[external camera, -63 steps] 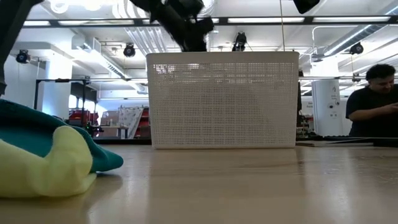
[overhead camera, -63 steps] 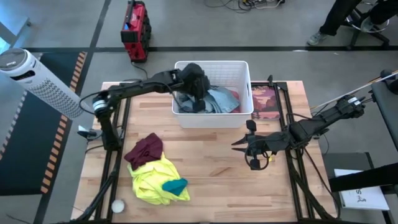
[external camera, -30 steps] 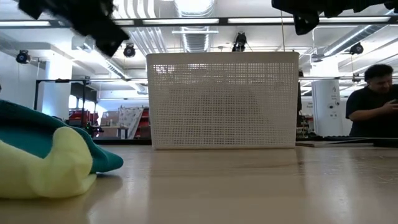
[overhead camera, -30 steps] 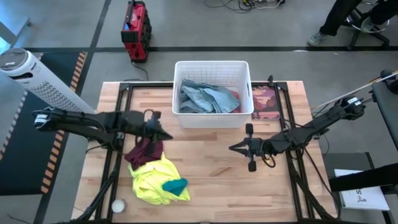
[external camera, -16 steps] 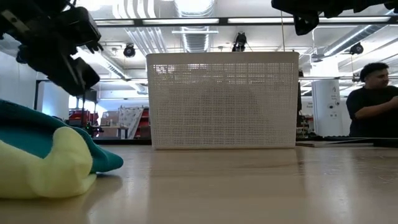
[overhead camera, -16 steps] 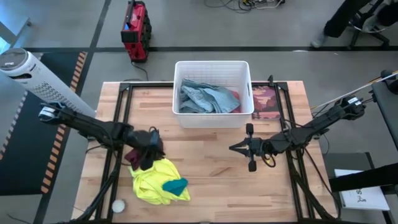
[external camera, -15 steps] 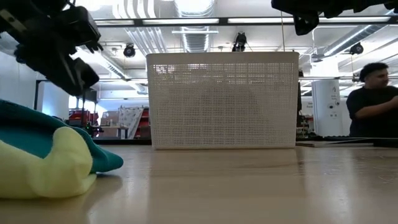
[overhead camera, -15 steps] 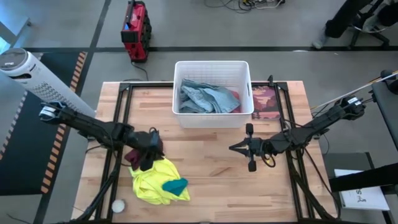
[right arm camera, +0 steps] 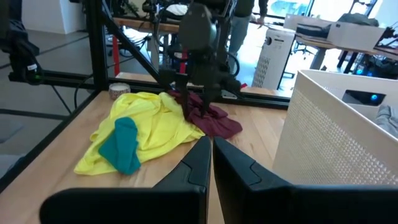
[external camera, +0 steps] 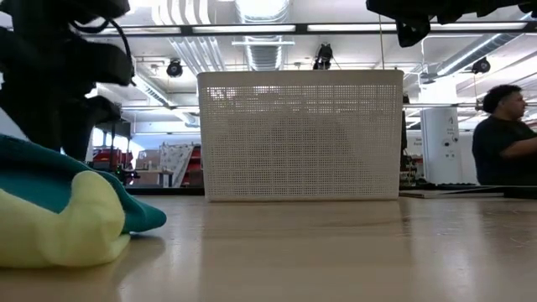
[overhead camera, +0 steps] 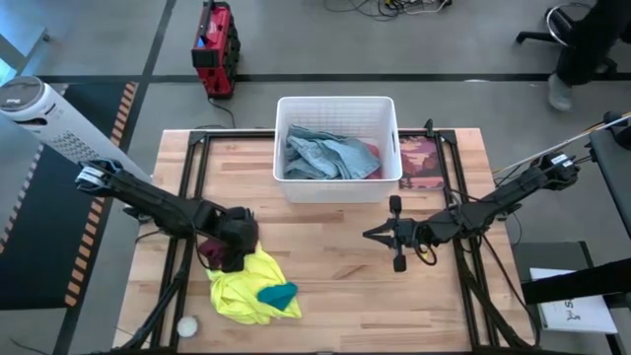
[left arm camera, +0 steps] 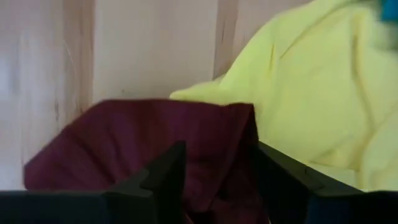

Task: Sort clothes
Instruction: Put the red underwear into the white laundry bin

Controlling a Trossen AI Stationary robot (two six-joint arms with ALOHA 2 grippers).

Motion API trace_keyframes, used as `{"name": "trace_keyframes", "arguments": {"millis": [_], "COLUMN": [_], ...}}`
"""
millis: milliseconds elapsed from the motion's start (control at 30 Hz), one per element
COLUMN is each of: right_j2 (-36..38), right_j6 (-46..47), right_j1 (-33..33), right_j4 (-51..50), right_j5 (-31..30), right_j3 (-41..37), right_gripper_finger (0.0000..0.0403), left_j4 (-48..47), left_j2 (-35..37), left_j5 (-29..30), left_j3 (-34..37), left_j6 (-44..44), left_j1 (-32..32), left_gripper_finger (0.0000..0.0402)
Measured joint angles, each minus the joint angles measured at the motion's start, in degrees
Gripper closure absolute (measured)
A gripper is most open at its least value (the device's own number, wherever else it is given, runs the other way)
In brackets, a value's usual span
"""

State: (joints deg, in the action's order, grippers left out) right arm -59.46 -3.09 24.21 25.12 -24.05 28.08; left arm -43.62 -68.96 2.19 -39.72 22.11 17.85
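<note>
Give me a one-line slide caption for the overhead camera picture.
Left gripper down on the maroon garment beside the yellow garment; right gripper waits mid-table below the white basket.

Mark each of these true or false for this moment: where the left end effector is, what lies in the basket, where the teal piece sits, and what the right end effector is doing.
1. The left end effector is down at the maroon garment on the table. True.
2. The white basket is empty. False: light blue-grey denim lies in it.
3. The teal piece lies on the neon yellow garment. True.
4. The right end effector holds a garment. False: it is shut on nothing, hanging over bare wood.
5. The maroon garment lies apart from the yellow one. False: the two touch at their edges.
</note>
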Motion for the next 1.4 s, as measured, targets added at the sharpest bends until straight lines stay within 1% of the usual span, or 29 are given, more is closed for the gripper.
{"name": "trace_keyframes", "arguments": {"millis": [100,200,300,400,467,567,800,1033,1233,1400], "right_j2": [0.0,0.0,0.0,0.0,0.0,0.0,0.0,0.0,0.0,0.0], "right_j6": [0.0,-0.5,-0.7,-0.7,-0.6,-0.7,-1.0,-1.0,-1.0,-1.0], "right_j1": [0.0,0.0,0.0,0.0,0.0,0.0,0.0,0.0,0.0,0.0], "right_j4": [-0.1,0.0,0.0,0.0,0.0,0.0,0.0,-0.4,-0.4,-0.4], "right_j5": [0.0,0.0,0.0,0.0,0.0,0.0,0.0,0.0,0.0,0.0], "right_j3": [0.0,0.0,0.0,0.0,0.0,0.0,0.0,0.0,0.0,0.0], "right_gripper_finger": [0.0401,0.0401,0.0401,0.0401,0.0401,0.0401,0.0401,0.0401,0.0401,0.0401], "left_j4": [-0.4,-0.3,-1.9,-5.9,-8.3,-10.7,-13.3,-14.7,-13.1,-10.5], "left_j2": [-2.7,-5.3,-6.9,-7.6,-7.3,-6.1,-2.6,0.3,1.7,1.9], "left_j5": [-0.5,-0.6,-0.6,-0.7,-0.7,-0.4,1.7,3.1,3.9,4.0], "left_j3": [0.0,0.0,-1.1,-3.6,-5.7,-9.5,-18.6,-25.0,-27.2,-25.3], "left_j6": [-0.4,-2.0,-3.8,-4.7,-5.0,-5.1,-6.5,-7.9,-8.3,-10.2], "left_j1": [0.0,0.0,0.0,0.0,0.0,0.0,0.0,0.0,0.0,0.0], "left_gripper_finger": [0.0242,0.0270,0.0317,0.0376,0.0393,0.0389,0.0400,0.0401,0.0399,0.0387]}}
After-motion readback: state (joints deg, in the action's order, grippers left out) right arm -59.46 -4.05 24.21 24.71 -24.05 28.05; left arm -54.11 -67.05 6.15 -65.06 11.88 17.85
